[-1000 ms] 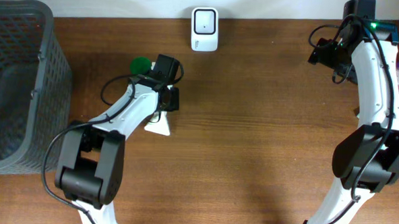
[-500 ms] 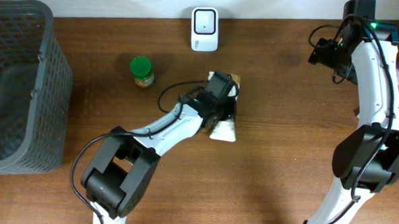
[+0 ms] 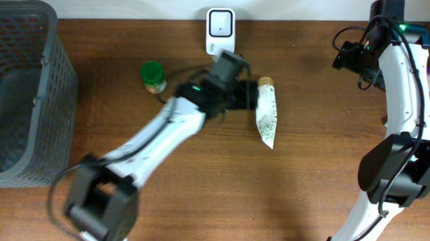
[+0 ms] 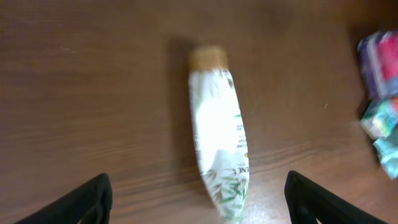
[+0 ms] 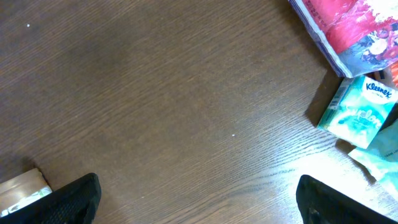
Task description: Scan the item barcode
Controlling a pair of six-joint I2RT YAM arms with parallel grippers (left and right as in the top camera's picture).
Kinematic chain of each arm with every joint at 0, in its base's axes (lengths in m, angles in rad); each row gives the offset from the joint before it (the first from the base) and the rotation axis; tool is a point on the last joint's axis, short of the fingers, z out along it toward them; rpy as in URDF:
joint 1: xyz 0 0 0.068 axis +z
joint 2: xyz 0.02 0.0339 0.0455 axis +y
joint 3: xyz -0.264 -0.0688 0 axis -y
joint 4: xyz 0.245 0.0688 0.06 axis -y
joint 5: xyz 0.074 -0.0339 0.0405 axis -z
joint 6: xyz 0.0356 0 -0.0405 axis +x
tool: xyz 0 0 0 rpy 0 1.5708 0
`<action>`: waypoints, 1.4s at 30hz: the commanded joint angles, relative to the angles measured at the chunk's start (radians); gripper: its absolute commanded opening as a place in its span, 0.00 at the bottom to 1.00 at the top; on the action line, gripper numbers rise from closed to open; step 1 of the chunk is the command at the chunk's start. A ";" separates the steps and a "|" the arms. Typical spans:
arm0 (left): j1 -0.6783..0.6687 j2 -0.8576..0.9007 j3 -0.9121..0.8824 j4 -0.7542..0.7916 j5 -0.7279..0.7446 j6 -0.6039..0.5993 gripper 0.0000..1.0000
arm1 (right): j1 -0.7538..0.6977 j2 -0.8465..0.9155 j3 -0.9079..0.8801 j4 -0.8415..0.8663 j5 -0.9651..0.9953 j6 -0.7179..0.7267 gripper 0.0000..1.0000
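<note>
The item, a white tube [image 3: 267, 114] with green leaf print and a tan cap, lies flat on the wooden table, cap toward the back. The white barcode scanner [image 3: 220, 31] stands at the back edge, left of the tube's cap. My left gripper [image 3: 243, 97] hovers just left of the tube's cap end, open. In the left wrist view the tube [image 4: 218, 140] lies free between the wide-spread fingers of the left gripper [image 4: 196, 204]. My right gripper [image 5: 199, 200] is open over bare wood at the back right, holding nothing.
A green-lidded jar [image 3: 153, 76] stands left of the left arm. A dark mesh basket [image 3: 18, 90] fills the left side. Tissue packs [image 5: 359, 114] and a red packet [image 5: 353, 28] lie by the right edge; coloured packs [image 4: 380, 81] also show in the left wrist view.
The left arm swung right from beside the jar with the tube in its jaws. It then opened and let go; the tube now rests near the scanner.
</note>
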 commanded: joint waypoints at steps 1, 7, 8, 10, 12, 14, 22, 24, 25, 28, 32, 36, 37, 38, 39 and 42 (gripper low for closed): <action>0.154 -0.195 0.031 -0.158 -0.054 0.021 0.91 | -0.003 0.009 0.008 0.000 0.019 -0.007 0.99; 0.390 -0.302 0.027 -0.371 -0.126 0.121 1.00 | -0.003 0.009 0.008 0.017 0.006 -0.003 0.99; 0.397 -0.301 0.020 -0.401 -0.129 0.193 0.99 | -0.003 0.009 0.008 0.046 -0.008 -0.003 0.99; 0.397 -0.293 0.020 -0.441 -0.167 0.224 0.99 | -0.003 0.009 0.008 0.087 -0.011 -0.003 0.99; 0.396 -0.280 0.019 -0.487 -0.228 0.222 0.99 | -0.003 0.009 0.008 0.094 -0.055 -0.003 0.99; 0.396 -0.252 0.019 -0.517 -0.231 0.222 0.99 | -0.003 0.009 0.008 0.023 -0.284 -0.003 0.99; 0.397 -0.125 0.019 -0.537 -0.231 0.222 0.99 | 0.103 0.013 -0.225 0.009 -0.472 -0.328 0.99; 0.396 -0.125 0.019 -0.537 -0.231 0.222 0.99 | 0.126 0.013 -0.309 0.093 -0.587 -0.400 0.99; 0.397 -0.125 0.019 -0.537 -0.231 0.222 0.99 | 0.139 0.013 -0.349 0.137 -0.618 -0.407 0.99; 0.397 -0.125 0.019 -0.537 -0.231 0.222 0.99 | 0.182 0.013 -0.417 0.223 -0.622 -0.399 0.99; 0.397 -0.125 0.019 -0.537 -0.231 0.222 0.99 | 0.237 0.014 -0.470 0.325 -0.621 -0.399 0.77; 0.397 -0.125 0.019 -0.537 -0.231 0.222 0.99 | 0.279 0.015 -0.519 0.371 -0.612 -0.399 0.74; 0.396 -0.125 0.019 -0.537 -0.231 0.222 0.99 | 0.286 0.015 -0.530 0.379 -0.610 -0.399 0.74; 0.397 -0.125 0.019 -0.537 -0.231 0.222 0.99 | 0.293 0.015 -0.537 0.384 -0.610 -0.399 0.69; 0.397 -0.125 0.019 -0.537 -0.231 0.222 0.99 | 0.306 0.015 -0.539 0.386 -0.610 -0.398 0.52; 0.397 -0.125 0.019 -0.537 -0.231 0.222 0.99 | 0.343 0.015 -0.538 0.393 -0.451 -0.219 0.51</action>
